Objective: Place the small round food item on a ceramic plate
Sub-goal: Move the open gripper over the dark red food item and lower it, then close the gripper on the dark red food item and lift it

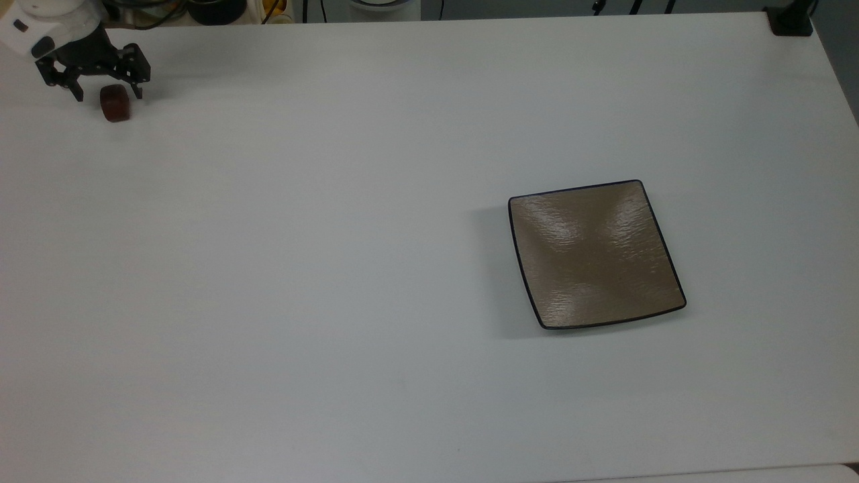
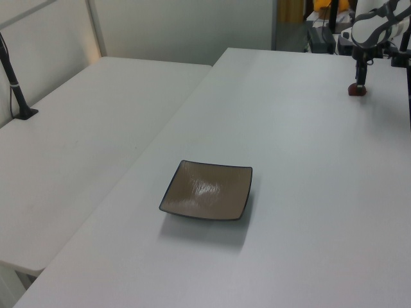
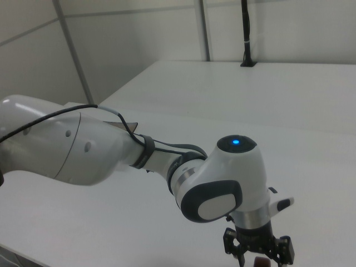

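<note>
top view: hung high overhead, looking nearly straight down on the whole white bench (image 1: pixel 335 268), so it sits pretty far off.
left view: stands off one bench end, raised, looking along it toward the far clutter; the ceramic plate (image 2: pixel 207 198) sits mid-frame.
right view: way closer, right behind the arm (image 3: pixel 111 150), facing over the bench toward a wall.
shared: top and left views both catch the plate (image 1: pixel 596 255) and the tool (image 1: pixel 107 97) at its corner (image 2: pixel 361 82).
</note>
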